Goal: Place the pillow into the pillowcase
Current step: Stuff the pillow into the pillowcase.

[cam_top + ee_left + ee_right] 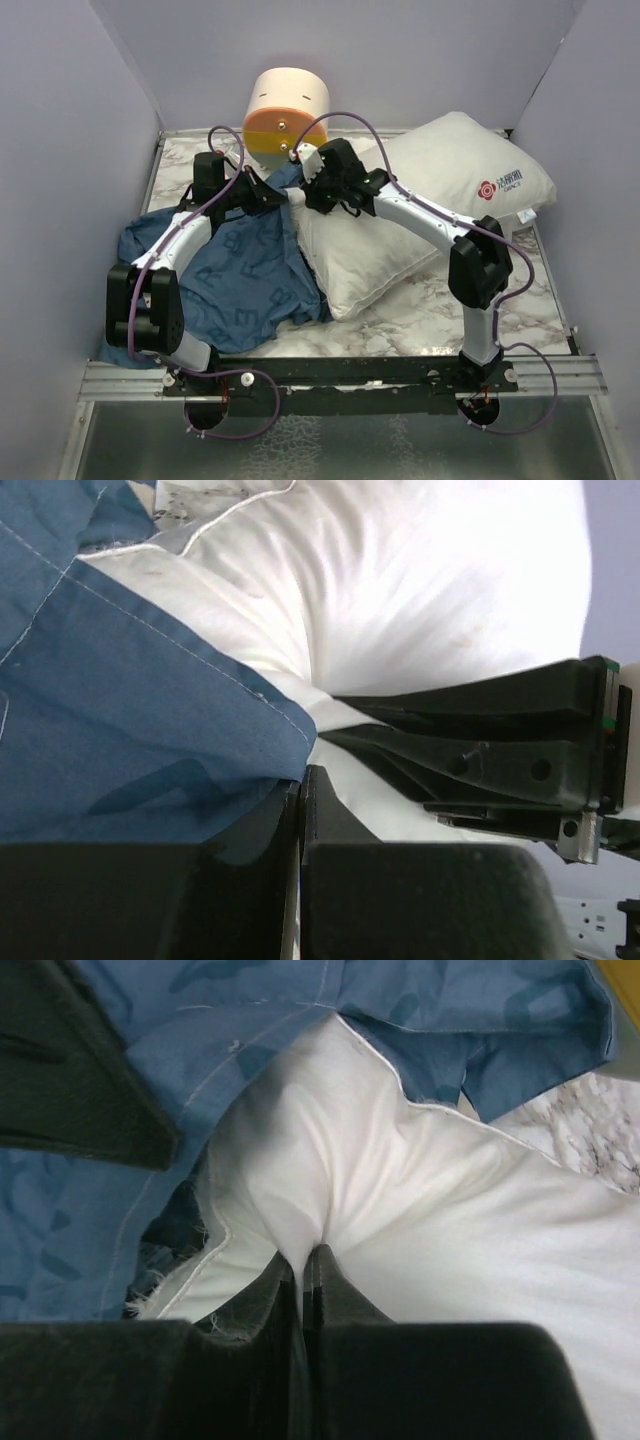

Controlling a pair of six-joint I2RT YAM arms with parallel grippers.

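Right arm's fingers (324, 1282) clamp shut on a fold of the pillow (440, 190) at the mouth of the pillowcase (240, 270); the stuffing looks barely begun.

The left arm's fingers (322, 802), also closed, pinch the blue hem of the pillowcase just beside that white corner. Only this corner sits within the blue cloth. The rest of the pillow, printed label end included, lies bare on the marble surface (420, 325) toward the far right, while the case sprawls crumpled to the left. By appearances, nearly the whole pillow has yet to go inside.
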